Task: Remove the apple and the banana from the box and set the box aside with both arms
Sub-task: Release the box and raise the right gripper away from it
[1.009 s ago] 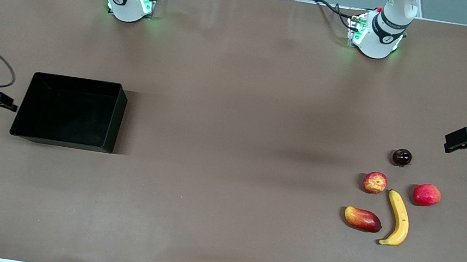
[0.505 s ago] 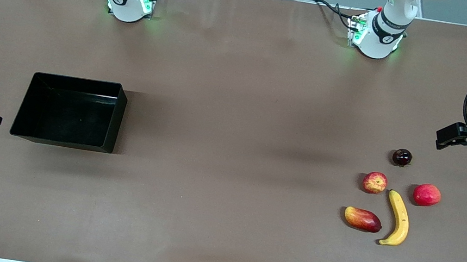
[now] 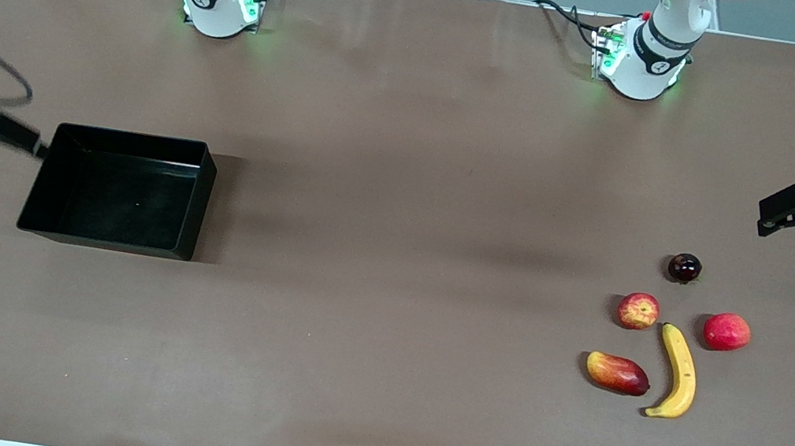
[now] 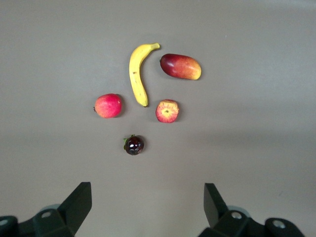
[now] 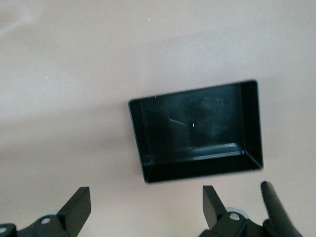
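With fingers spread and gripping nothing, the left end effector (image 3: 778, 211) is hanging over the table (image 3: 392, 254) near the banana (image 3: 678, 373) and streaked apple (image 3: 638, 311) at its end, while the right end effector (image 3: 5, 133), equally spread, is hovering beside the black box (image 3: 120, 189).

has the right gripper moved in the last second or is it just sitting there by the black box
Yes. The right gripper was level with the black box's nearer half; it has shifted farther from the front camera, now by the box's corner toward the bases, fingers open.
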Robot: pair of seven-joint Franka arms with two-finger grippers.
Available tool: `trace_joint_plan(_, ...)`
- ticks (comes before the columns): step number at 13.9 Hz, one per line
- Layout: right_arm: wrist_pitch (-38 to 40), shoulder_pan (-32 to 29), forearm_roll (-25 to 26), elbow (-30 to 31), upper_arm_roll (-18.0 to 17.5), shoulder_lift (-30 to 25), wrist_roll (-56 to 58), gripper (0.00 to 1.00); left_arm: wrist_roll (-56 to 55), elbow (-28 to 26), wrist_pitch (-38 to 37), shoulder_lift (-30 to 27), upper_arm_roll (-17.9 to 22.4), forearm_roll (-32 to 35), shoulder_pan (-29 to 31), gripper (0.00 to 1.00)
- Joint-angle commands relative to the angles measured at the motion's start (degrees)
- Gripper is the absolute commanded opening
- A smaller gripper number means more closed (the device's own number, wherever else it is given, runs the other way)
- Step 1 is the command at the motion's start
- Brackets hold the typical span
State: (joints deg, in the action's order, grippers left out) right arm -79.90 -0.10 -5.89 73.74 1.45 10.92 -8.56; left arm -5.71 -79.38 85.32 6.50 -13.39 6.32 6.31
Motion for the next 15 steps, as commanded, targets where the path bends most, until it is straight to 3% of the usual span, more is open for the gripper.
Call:
trace_joint_plan(1,3.2,-0.3,1.0,4.1,0.3,-7.5,-1.0,1.0,2.0,-5.3,-0.2,-4.6,5.6,-1.5,-5.3,1.0)
trace_joint_plan(6,0.0,-0.5,3.1,12.9,0.1,-14.3,10.9,1.0,6.4,-9.2,-0.3,-9.1,13.6,-3.5,-12.2,1.0)
trace_joint_plan(9,1.1,2.6,7.8,13.0,-0.9,-15.0,10.8,1.0,6.7,-9.6,-0.9,-9.0,13.6,-3.7,-12.0,1.0)
trace_joint_plan(15,0.2,1.9,7.0,12.7,-0.2,-14.5,10.8,1.0,6.1,-9.4,-1.0,-9.0,13.6,-5.4,-12.2,1.0)
